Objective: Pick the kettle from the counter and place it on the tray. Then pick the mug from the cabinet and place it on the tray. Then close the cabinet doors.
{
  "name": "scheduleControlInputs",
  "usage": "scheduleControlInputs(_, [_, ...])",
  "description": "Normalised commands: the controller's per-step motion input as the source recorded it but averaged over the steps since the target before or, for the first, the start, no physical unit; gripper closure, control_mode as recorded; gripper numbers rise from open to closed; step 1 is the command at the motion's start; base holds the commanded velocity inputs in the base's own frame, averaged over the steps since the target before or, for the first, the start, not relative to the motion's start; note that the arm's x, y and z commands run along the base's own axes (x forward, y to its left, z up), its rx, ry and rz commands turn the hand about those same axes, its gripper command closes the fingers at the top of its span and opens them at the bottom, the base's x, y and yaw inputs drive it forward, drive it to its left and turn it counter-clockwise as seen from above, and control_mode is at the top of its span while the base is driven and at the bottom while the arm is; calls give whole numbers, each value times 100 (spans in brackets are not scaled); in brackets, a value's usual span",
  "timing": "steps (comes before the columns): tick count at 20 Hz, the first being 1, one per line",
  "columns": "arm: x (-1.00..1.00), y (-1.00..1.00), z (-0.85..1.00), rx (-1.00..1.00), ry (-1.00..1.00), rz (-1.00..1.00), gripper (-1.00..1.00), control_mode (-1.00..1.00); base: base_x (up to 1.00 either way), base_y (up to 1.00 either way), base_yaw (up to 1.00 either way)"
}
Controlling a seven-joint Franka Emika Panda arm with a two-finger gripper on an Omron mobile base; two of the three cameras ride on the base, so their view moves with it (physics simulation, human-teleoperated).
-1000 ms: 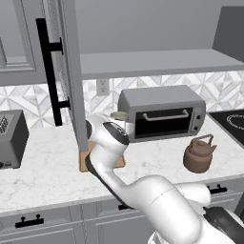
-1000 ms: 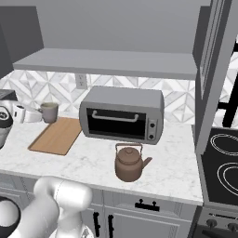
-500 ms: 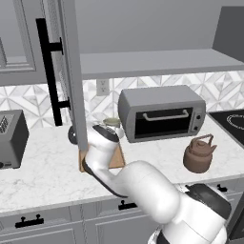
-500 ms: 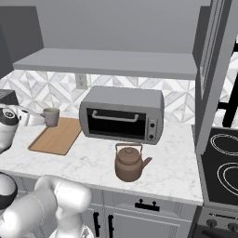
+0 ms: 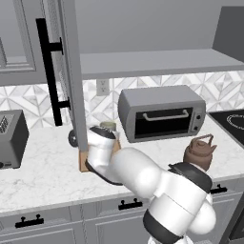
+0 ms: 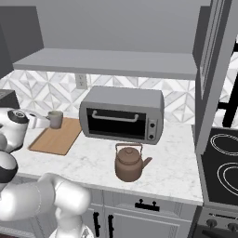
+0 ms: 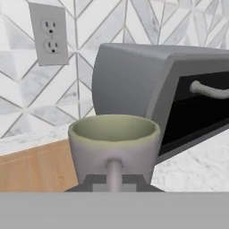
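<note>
**Ana:** Beige-grey cylindrical mug with the greenish rim (image 6: 55,119) has come down in this last second. It was up and further left, now it's low over the back corner of the flat light-brown wooden tray (image 6: 53,137)!

**Ben:** Tool (image 7: 114,178) pressed together on the mug's handle, nothing let go yet. I can't tell if the base is touching the wood or just above it.

**Ana:** So the mug step is nearly done, I'd say. But look at the squat brown kettle with the wire handle (image 6: 128,163): it's on the white marble-look tabletop (image 6: 172,162), in front of the grey toaster oven (image 6: 122,118), well apart from the tray.

**Ben:** That one still needs moving (out of order, by the task).

**Ana:** Count, quickly?

**Ben:** One mug, one kettle, one tray, one oven. Two tall grey cabinet doors: left (image 5: 66,81), right (image 6: 211,69), both open.
</note>
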Motion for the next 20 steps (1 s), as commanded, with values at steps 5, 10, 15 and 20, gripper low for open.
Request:
scheduleControlInputs(5, [40, 26, -37, 0, 0, -3, 100, -100, 0, 0, 0])
scheduleControlInputs(10, [34, 18, -26, 0, -6, -11, 100, -100, 0, 0, 0])
scheduleControlInputs(15, [26, 3, -18, 0, -13, -13, 100, -100, 0, 0, 0])
scheduleControlInputs(20, [28, 8, -19, 0, -11, -12, 100, -100, 0, 0, 0])
